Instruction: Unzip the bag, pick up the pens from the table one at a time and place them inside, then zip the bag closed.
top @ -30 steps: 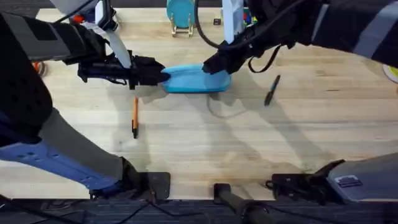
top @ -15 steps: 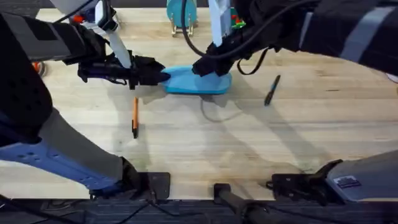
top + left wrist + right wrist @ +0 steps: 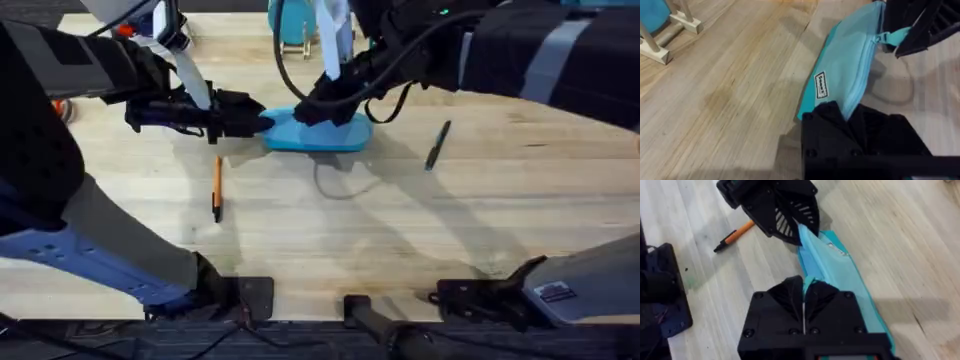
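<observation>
The light blue bag (image 3: 330, 133) lies at the back middle of the table (image 3: 340, 230). My left gripper (image 3: 262, 122) is shut on its left end, which also shows in the left wrist view (image 3: 847, 120). My right gripper (image 3: 306, 112) is shut on the zipper pull (image 3: 890, 37) over the bag's top, about midway along; the right wrist view shows its fingers (image 3: 790, 297) pinched on the blue tab. An orange pen (image 3: 216, 187) lies in front of the left gripper. A dark pen (image 3: 438, 144) lies to the right of the bag.
A round light blue disc on a wooden stand (image 3: 290, 22) stands behind the bag at the table's back edge. Black arm mounts (image 3: 250, 295) sit along the front edge. Bare wood spreads between the pens and the front edge.
My right gripper has slid left along the bag's top, from its right end toward the middle, with the zipper pull in it. The left gripper and both pens have stayed put.
</observation>
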Controlling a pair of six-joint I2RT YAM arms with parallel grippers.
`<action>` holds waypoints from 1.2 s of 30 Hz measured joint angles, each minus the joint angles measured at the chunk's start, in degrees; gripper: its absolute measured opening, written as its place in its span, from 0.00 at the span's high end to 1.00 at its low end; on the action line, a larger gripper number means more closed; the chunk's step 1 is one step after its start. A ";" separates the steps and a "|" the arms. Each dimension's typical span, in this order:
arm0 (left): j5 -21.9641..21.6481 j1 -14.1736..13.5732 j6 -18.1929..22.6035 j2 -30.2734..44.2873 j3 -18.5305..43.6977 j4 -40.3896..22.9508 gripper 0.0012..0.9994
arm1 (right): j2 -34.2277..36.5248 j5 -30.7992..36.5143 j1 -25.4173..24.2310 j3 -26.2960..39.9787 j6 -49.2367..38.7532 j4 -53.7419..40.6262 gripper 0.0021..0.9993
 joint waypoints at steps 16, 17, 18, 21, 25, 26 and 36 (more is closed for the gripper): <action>0.11 0.00 0.00 0.00 0.00 0.00 0.96 | 1.72 0.74 2.52 0.00 -0.02 4.61 0.97; 0.09 0.00 0.02 0.00 0.00 0.02 0.96 | 1.95 0.70 2.69 0.00 -0.02 4.98 0.97; 0.09 0.00 0.02 0.01 0.00 0.01 0.96 | 2.17 0.58 2.89 0.00 -0.02 5.36 0.97; 0.09 0.00 0.02 0.00 0.00 0.00 0.96 | 2.64 0.39 3.27 0.00 -0.03 6.33 0.97; 0.04 0.00 0.02 0.00 0.00 0.02 0.96 | 3.26 0.26 3.52 0.02 -0.02 7.44 0.97; 0.02 0.00 0.00 0.00 0.00 0.02 0.96 | 3.33 0.28 3.64 0.02 -0.02 7.67 0.97; 0.11 0.00 0.02 0.00 0.00 0.02 0.96 | 3.61 0.35 4.34 0.02 -0.02 9.45 0.97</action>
